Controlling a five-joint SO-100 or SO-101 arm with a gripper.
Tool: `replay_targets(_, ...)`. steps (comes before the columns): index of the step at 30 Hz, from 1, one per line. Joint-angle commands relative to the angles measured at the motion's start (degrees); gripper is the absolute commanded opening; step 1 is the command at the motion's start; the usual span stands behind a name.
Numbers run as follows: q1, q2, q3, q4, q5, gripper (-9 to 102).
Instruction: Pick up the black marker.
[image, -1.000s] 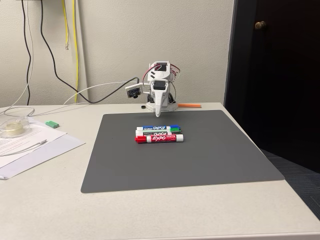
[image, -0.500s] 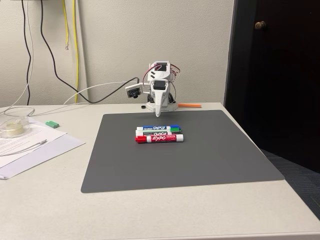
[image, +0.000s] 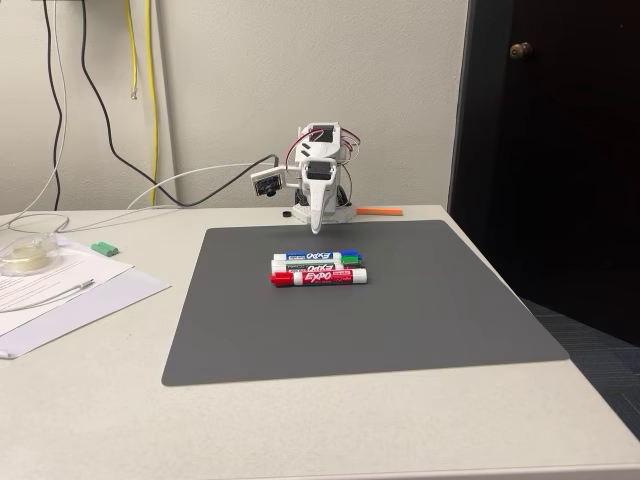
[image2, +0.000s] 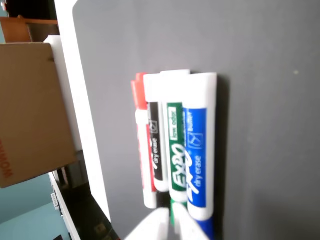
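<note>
- Gripper (image: 316, 226): white two-finger unit hanging tip-down from the folded arm at the far edge of the table in the fixed view; fingers drawn together to a single point there. In the wrist view its white fingertips (image2: 150, 227) enter from the bottom edge with only a thin dark slit between them; closed, holding nothing.
- Black marker (image2: 155, 145): white barrel with black print, lying flat on the mat in a tight row of four markers. In the wrist view it sits second from the left, touching the red marker (image2: 142, 150) on one side and the green marker (image2: 176, 160) on the other. In the fixed view it is largely hidden within the row, and I cannot pick it out there.
- Blue marker (image2: 198, 150): right end of the row in the wrist view, farthest from the camera in the fixed view (image: 315, 256).
- Red marker, fixed view (image: 318, 277): nearest the camera, red cap to the left.
- Mat (image: 400, 310): dark grey sheet covering the table's middle; the row lies near its far centre, just in front of the gripper.
- Table (image: 100, 400): pale top.
- Papers (image: 60, 290): at the left side, off the mat.
- Cables (image: 100, 100): black, white and yellow, running down the wall behind.
</note>
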Motion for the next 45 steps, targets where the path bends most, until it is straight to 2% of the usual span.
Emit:
replay_targets(1, -0.09, 0.44, -0.53, 0.35, 1.05, 0)
replay_targets(4, 1.23, 0.44, -0.35, -0.44, 5.89, 0)
replay_targets(9, 1.23, 0.44, -0.35, -0.88, 1.41, 0)
replay_targets(24, 0.70, 0.53, -0.35, -0.97, 0.79, 0)
replay_targets(32, -0.18, -0.09, -2.64, -6.33, 0.88, 0)
replay_targets(35, -0.88, -7.56, -5.19, -10.90, 0.62, 0)
replay_targets(38, -1.41, -22.85, -15.21, -12.04, -1.49, 0)
replay_targets(45, -4.48, -61.08, -51.24, 6.59, -8.61, 0)
